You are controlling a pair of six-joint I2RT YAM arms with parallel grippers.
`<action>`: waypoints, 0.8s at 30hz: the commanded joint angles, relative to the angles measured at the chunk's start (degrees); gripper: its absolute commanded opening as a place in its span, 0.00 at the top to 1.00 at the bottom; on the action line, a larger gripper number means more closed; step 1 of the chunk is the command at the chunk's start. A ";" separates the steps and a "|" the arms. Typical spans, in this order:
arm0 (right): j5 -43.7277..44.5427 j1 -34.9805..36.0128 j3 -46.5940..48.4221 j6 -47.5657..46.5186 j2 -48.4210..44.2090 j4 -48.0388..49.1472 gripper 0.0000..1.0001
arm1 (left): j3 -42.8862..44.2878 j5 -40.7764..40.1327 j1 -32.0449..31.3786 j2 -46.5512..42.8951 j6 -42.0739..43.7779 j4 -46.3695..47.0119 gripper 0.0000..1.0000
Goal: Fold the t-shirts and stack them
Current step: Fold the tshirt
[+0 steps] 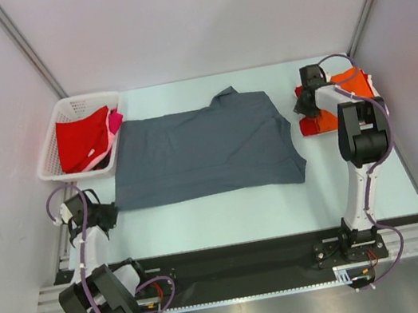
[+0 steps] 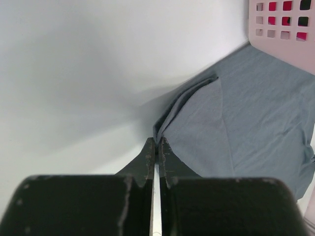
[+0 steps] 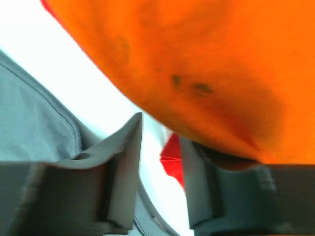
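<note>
A dark slate-grey t-shirt [image 1: 204,151] lies spread flat mid-table, also visible in the left wrist view [image 2: 256,113]. My left gripper [image 1: 108,215] sits at its near-left corner, shut, with the bunched grey edge pinched at the fingertips [image 2: 157,142]. A folded orange t-shirt [image 1: 350,76] tops a red one [image 1: 309,127] at the far right. My right gripper [image 1: 306,100] is at that stack's left edge. In the right wrist view it [image 3: 161,130] stands open, orange cloth [image 3: 197,59] draped over the right finger, red cloth [image 3: 173,152] showing through the gap.
A white lattice basket [image 1: 53,143] at the far left holds a red shirt [image 1: 83,140] and a pink one [image 1: 115,122]; its wall [image 2: 285,29] touches the grey shirt's left side. Enclosure walls stand on both sides and behind.
</note>
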 commanded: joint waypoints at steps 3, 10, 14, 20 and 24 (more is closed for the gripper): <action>-2.86 -1.19 -3.27 -2.04 -8.01 2.90 0.49 | -0.25 -1.71 0.78 -0.91 1.37 1.40 0.90; -13.06 1.88 -4.97 -4.15 -13.75 5.64 0.48 | -0.16 -5.66 0.78 -8.03 1.90 -1.14 0.39; -18.33 3.81 -3.65 -4.42 -12.61 3.80 0.50 | 0.98 -7.24 -0.88 -14.00 3.21 -3.24 0.27; -20.36 5.13 -3.64 -4.24 -11.20 1.95 0.52 | 5.37 -9.35 -11.92 -20.43 7.43 -4.05 0.21; -20.81 5.22 -2.77 -4.33 -8.31 1.95 0.51 | 9.24 -6.90 -21.08 -18.94 10.25 0.77 0.18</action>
